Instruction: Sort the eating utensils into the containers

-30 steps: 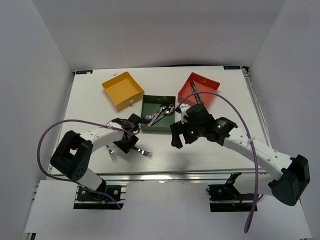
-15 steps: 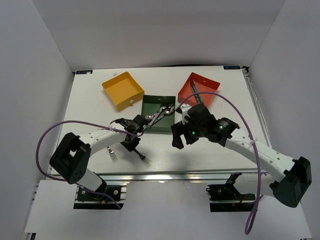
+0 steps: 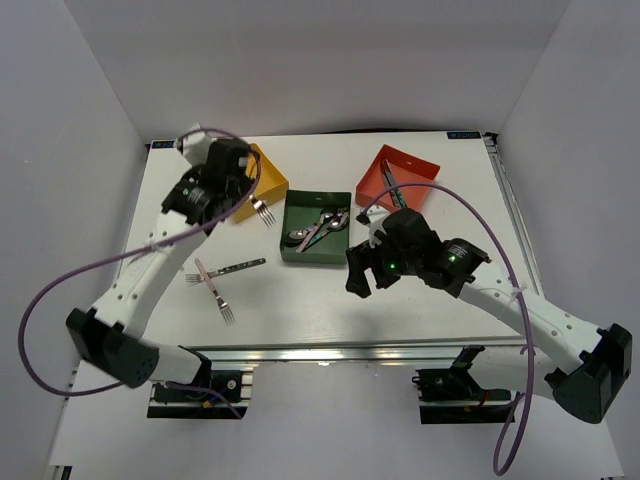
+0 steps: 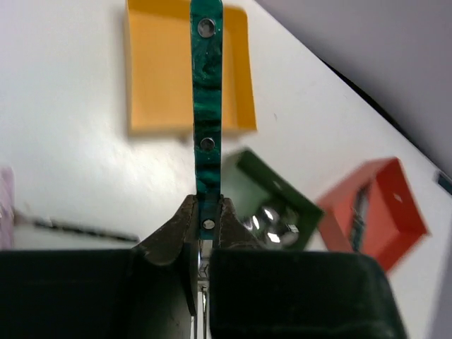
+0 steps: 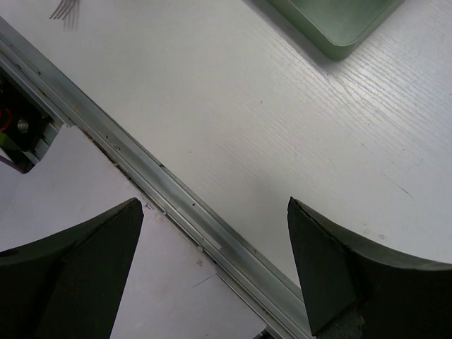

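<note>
My left gripper [image 3: 243,196] is raised over the yellow tray [image 3: 272,180] and shut on a teal-green-handled fork; its tines [image 3: 264,212] stick out below. In the left wrist view the gripper [image 4: 205,212] clamps the handle [image 4: 206,134], which points at the yellow tray [image 4: 159,78]. The dark green tray [image 3: 300,250] holds spoons [image 3: 320,226]. The red-orange tray [image 3: 425,170] holds a teal-handled utensil [image 3: 392,190]. Two forks lie on the table: one slim and dark [image 3: 228,267], one pink-handled [image 3: 212,288]. My right gripper [image 3: 358,282] is open and empty, well above the table [image 5: 215,240].
The right wrist view shows the table's metal front rail [image 5: 176,205], a corner of the green tray [image 5: 339,28] and fork tines [image 5: 65,8]. White walls enclose the table on three sides.
My left arm has lifted the teal-handled fork off the front of the table and swung it up and back over the yellow tray. The right arm has hardly moved.
</note>
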{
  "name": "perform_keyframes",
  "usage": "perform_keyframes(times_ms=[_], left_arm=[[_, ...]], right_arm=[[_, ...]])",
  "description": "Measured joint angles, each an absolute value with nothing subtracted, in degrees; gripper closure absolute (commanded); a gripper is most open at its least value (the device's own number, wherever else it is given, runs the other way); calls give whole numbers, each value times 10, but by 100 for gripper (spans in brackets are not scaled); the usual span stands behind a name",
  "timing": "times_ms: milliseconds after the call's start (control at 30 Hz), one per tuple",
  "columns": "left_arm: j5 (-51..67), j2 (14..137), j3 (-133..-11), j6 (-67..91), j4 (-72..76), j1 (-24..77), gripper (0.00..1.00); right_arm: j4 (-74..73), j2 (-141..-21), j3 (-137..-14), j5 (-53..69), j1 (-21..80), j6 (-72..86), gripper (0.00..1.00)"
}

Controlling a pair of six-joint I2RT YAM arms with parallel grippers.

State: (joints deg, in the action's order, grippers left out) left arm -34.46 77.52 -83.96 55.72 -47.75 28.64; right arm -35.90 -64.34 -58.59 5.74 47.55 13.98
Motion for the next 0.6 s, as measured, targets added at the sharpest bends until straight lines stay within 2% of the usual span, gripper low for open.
perform_keyframes(times_ms=[133, 367, 600], left_arm=[[-310, 900, -935, 393, -408, 201, 100], [-236, 1077, -1063, 212, -349, 94, 100], [-211, 1158, -1109, 100, -281, 86, 99]], right_arm=[[-361, -616, -578, 57, 475, 140, 12], [-394, -564, -553, 42, 475, 170, 13], [-455, -542, -554, 18, 475, 206, 13]])
